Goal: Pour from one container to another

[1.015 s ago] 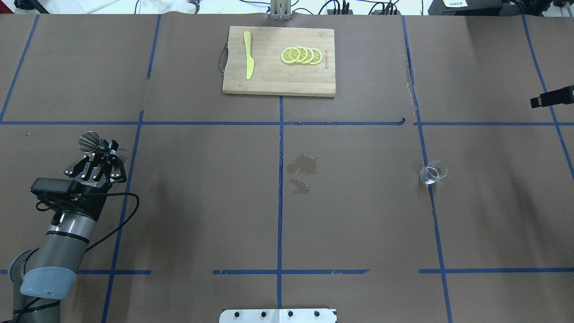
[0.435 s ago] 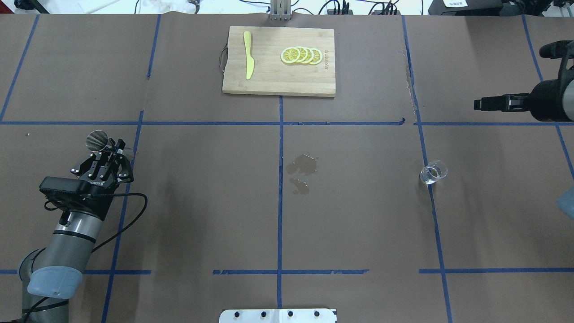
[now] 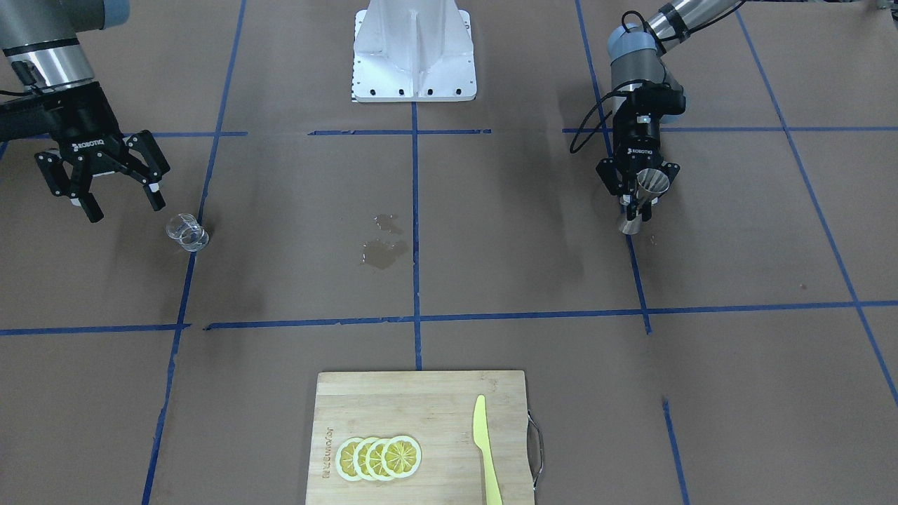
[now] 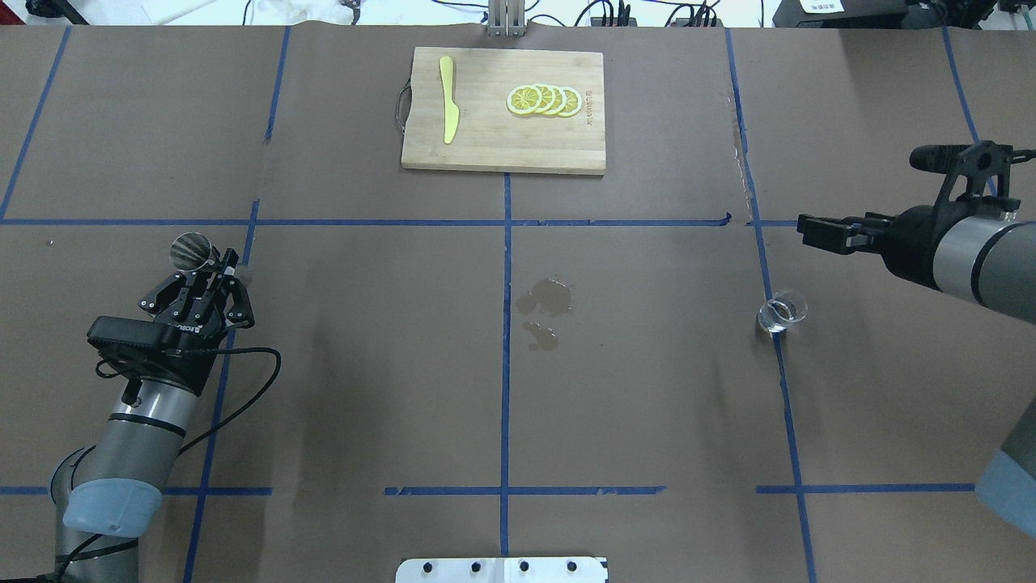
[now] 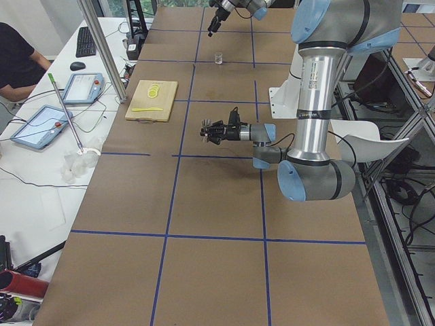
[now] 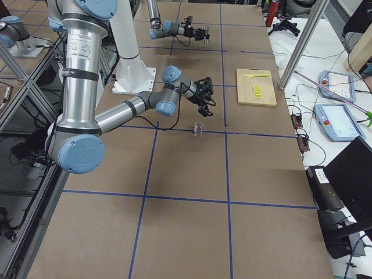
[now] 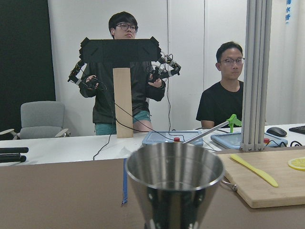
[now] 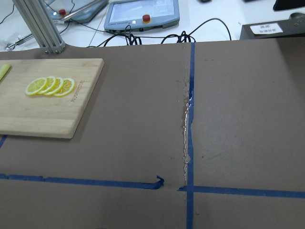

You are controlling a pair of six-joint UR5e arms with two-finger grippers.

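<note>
The metal jigger [image 4: 192,249] is held at its narrow waist by my left gripper [image 3: 637,203], shut on it, at the left of the table. Its open upper cone [image 7: 174,167] fills the bottom of the left wrist view and stands upright. On a blue tape line at the right stands the clear glass cup [image 4: 783,312], also seen from the front [image 3: 187,233]. My right gripper [image 3: 124,206] hangs open just beside and above the cup, not touching it. The right wrist view does not show the cup.
A wooden cutting board [image 4: 502,154] lies at the far middle, with a yellow knife [image 4: 447,109] and lemon slices [image 4: 544,100] on it. Wet spots [image 4: 546,298] mark the paper at the table's centre. People stand and sit beyond the far edge.
My right arm has come in from the right edge toward the glass cup, its gripper open. My left gripper has carried the jigger a little to the right and away from the base.
</note>
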